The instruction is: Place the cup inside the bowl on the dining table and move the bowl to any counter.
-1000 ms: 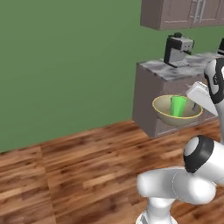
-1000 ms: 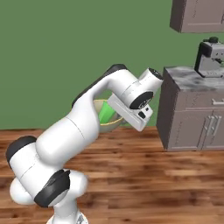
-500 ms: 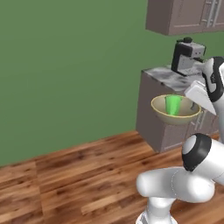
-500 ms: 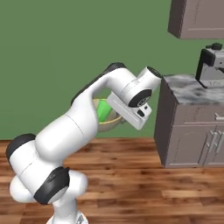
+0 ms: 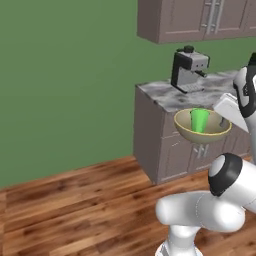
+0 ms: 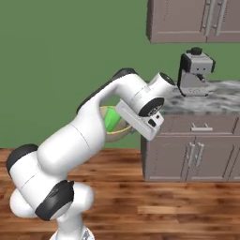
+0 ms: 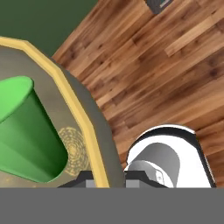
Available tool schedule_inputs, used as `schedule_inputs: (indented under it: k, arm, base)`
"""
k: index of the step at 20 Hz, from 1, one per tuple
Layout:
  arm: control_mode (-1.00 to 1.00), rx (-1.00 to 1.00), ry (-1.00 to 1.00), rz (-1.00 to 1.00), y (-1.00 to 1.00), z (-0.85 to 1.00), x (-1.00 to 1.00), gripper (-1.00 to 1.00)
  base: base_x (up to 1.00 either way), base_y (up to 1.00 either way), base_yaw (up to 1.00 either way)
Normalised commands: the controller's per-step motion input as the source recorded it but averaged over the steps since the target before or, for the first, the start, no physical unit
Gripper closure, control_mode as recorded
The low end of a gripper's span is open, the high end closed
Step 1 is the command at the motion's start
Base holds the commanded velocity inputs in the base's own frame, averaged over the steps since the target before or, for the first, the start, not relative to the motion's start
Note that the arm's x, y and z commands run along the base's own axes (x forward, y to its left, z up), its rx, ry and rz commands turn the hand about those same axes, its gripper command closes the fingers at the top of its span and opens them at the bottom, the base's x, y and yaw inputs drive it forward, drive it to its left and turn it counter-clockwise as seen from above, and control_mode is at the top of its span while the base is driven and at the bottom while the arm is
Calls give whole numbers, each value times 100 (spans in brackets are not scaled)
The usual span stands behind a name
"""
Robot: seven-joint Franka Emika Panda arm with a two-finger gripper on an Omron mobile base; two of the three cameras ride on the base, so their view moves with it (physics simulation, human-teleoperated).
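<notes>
Right of frame, the gripper [image 7: 103, 181] pinches the bowl [image 5: 202, 126] by its rim, level so the cup [image 5: 199, 120] stays inside, near the counter [image 5: 200, 90].

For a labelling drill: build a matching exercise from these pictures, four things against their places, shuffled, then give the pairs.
Things:
1. cup
2. bowl
3. coffee machine
4. wall cabinets

Places:
A. standing on the counter
B. inside the bowl
C. above the counter
D. carried in the air, over the wooden floor

Pairs: 1-B, 2-D, 3-A, 4-C
</notes>
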Motion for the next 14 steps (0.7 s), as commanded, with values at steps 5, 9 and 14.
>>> schedule_inputs:
  k: [5, 9, 14]
  arm:
    - [100, 0, 0, 0, 0, 0, 0, 100]
    - [100, 0, 0, 0, 0, 0, 0, 100]
    - [100, 0, 0, 0, 0, 0, 0, 100]
  base:
    - [26, -100, 8]
    - [29, -99, 8]
    - [31, -92, 6]
